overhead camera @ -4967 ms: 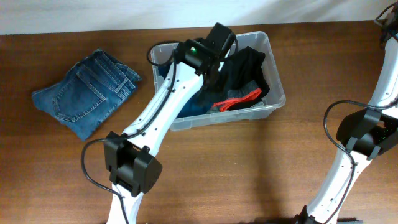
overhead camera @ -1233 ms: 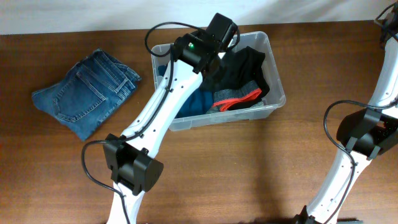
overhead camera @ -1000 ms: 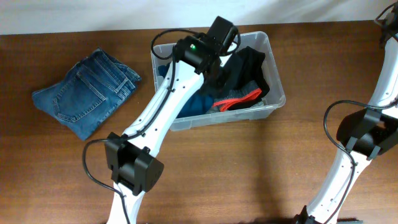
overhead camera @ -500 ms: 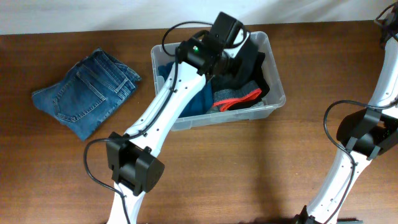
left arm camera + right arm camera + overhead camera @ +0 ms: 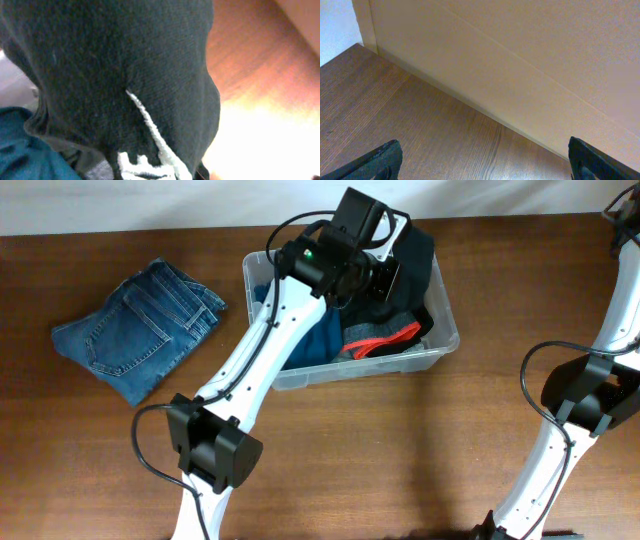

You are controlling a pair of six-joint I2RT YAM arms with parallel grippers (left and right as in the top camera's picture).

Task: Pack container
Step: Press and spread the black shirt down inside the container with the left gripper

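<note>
Your container is sitting upright on the bench, already part-filled.

You are looking at a clear rectangular plastic tub with rounded corners and a thick rim. It is lying toward the far side of the bench, turned slightly askew, with its long sides running roughly left to right. It is standing open-topped and flat on its base. Clothing is filling most of it: a blue cloth is lying in the near-left part, a grey piece with red trim is resting by the near wall, and a black garment is rising above the far right corner, overhanging the rim there. The contents are hiding its floor.
</note>
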